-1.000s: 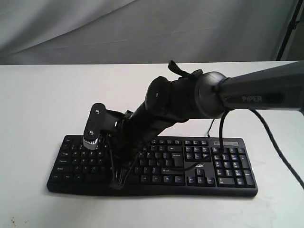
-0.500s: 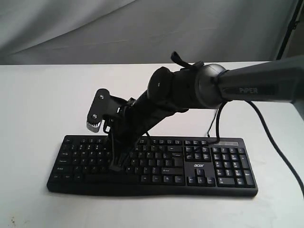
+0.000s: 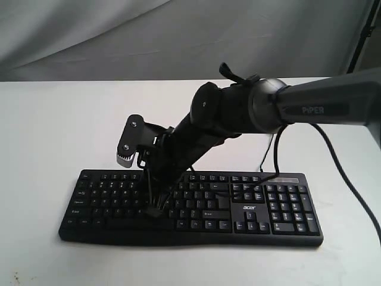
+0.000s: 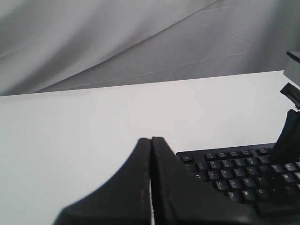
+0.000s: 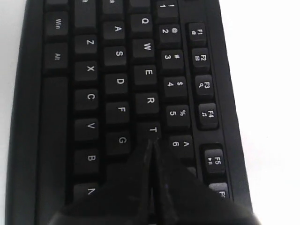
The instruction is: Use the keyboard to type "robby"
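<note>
The keyboard lay flat on the white counter, w/ the right tool pressed closed & empty, tip over the T-key area, and the left tool, likewise closed & empty, near the keyboard's left end.

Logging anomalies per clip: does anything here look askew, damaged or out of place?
Only a black cable below the right arm drooping across the keyboard's upper rows; touching is unclear. The keyboard lies flat, apparently undamaged.
</note>
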`<act>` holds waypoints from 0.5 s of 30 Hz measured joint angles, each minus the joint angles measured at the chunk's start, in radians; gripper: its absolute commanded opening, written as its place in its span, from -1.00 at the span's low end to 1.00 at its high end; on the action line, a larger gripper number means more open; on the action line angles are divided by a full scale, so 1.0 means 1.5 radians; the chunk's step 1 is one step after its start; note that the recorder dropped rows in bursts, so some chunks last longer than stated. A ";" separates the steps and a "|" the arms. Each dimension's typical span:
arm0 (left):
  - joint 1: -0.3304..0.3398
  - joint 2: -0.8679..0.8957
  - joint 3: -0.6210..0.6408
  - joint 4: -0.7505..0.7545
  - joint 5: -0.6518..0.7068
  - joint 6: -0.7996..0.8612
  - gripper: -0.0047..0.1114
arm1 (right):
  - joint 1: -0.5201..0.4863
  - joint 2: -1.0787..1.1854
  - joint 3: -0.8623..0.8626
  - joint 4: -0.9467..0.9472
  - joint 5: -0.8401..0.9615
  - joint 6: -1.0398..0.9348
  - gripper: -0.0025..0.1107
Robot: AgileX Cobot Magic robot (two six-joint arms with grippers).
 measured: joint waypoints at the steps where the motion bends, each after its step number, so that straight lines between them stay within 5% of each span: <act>1: 0.000 0.000 0.000 0.000 0.000 0.000 -0.92 | 0.000 0.000 0.000 0.000 0.001 -0.001 -0.96; 15: 0.000 0.000 0.000 0.000 0.000 0.000 -0.92 | 0.000 0.010 0.000 0.027 -0.002 -0.046 -0.96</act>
